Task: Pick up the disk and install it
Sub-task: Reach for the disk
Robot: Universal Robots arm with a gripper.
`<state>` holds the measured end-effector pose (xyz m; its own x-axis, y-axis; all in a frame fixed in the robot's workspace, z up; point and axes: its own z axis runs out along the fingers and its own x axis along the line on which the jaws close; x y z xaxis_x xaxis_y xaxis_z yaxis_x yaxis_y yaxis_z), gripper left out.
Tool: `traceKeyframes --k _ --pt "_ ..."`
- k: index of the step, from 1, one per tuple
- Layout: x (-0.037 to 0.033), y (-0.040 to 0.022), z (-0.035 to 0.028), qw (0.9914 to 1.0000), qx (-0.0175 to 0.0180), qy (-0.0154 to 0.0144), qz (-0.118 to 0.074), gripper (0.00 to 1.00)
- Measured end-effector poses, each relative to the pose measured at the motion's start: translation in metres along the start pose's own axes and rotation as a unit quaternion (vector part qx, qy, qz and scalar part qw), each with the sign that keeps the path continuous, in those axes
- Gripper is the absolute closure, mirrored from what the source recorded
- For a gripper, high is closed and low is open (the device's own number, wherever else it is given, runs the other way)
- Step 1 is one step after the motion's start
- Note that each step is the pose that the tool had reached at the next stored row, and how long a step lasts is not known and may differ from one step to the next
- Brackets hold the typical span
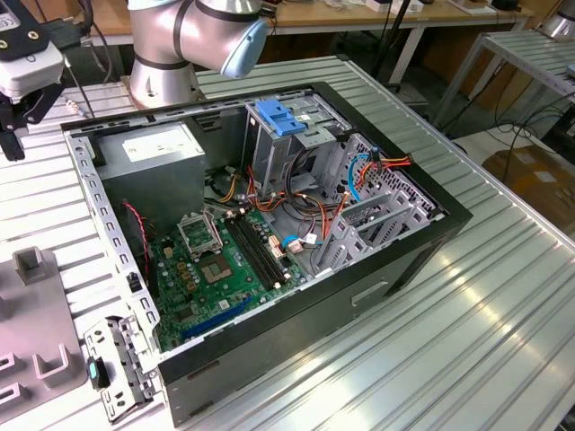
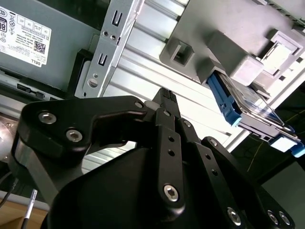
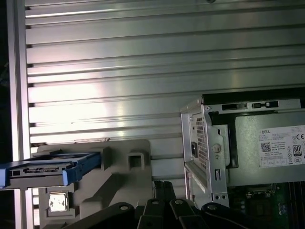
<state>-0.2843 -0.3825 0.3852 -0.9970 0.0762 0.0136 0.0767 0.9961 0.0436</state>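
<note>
Nothing picked up yet: the disk sat slotted in its grey holder on the ribbed table. Its blue-railed end poked out past the holder's edge, so that end looked free to grab. The gripper hung near it, not touching, fingers together and empty. The open case lay just beside the holder, frame edge close. The whole install was left to do.

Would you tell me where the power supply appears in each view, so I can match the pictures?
Exterior view: power supply in the case's corner, toward the exterior view's left.
Second wrist view: power supply beside the slotted rail.
First wrist view: power supply beside the perforated case wall.
Shared landmark: grey fixture.
</note>
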Motion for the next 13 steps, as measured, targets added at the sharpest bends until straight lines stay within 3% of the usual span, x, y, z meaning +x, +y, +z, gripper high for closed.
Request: traceKeyframes --k 13 --pt "0.0189 -0.0003 0.0005 1.00000 0.0000 0.0001 0.000 0.89"
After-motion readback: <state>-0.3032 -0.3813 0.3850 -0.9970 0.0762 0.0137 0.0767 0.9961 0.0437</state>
